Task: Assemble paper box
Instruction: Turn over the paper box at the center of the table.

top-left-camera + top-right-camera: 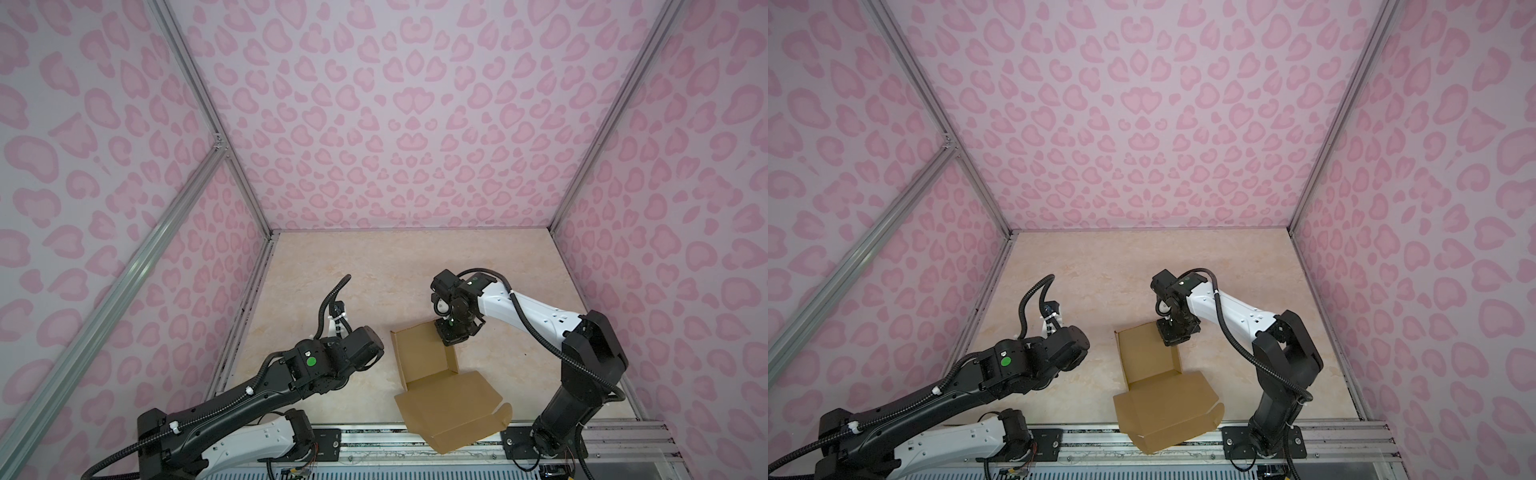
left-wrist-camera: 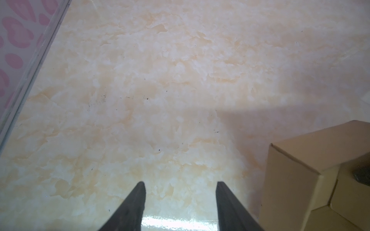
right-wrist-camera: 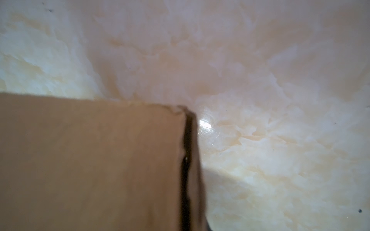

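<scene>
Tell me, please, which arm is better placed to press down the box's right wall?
Probably right. The right gripper is shut at the paper box's far right corner, on that wall; the left gripper stands open over bare table beside the box's left wall, touching nothing.

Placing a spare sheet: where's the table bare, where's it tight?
Bare: far half of the table, along the back wall; also the strip between the open left gripper and the paper box. Crowded: the box's far wall, where the right gripper sits, and the near rail under its lid.
</scene>
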Robot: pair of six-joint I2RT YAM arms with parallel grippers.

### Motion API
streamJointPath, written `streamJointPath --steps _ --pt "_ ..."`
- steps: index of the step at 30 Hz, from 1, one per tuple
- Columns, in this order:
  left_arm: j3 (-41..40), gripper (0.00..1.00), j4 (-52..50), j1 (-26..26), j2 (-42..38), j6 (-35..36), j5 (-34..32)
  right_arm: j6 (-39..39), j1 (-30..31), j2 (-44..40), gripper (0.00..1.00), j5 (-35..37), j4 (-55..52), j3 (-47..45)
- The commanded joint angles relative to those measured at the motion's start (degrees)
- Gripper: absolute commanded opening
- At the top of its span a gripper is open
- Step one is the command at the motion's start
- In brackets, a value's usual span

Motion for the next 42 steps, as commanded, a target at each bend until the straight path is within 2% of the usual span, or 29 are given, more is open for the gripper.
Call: streamJointPath --steps 1,5,14,19,25,31,37,42 --pt "-0.2 0.6 1.3 0.2 -0.2 0.4 1.3 -1.0 0.5 1.4 0.0 0.8 -2.8 1.3" --pt "-0.6 0.6 1.6 0.3 -0.2 0.4 1.8 -1.5 1.5 2.4 0.05 2.5 -3.8 3.3" --pt "-2.0 0.61 2.7 0.4 -0.2 0.4 2.8 -2.9 3.9 6.7 0.25 2.6 -4.5 5.4" --pt "-2.9 0.61 3.5 0.5 -0.1 0.2 3.0 -2.9 3.3 4.7 0.34 3.8 -4.9 8.5" --pt "-2.4 0.62 4.7 0.6 1.7 1.0 3.5 -3.2 2.8 6.6 0.35 3.9 -4.9 9.3" --pt "-3.2 0.62 5.2 0.7 2.4 0.8 3.7 -3.2 3.3 7.7 0.37 7.3 -4.4 13.3" --pt "-4.0 0.62 6.0 0.8 3.1 0.5 4.3 -3.2 6.5 13.6 0.37 13.3 -6.7 19.3" --pt "-4.4 0.63 6.4 1.0 3.5 0.5 5.0 -3.7 6.3 15.3 0.39 13.5 -7.7 21.7"
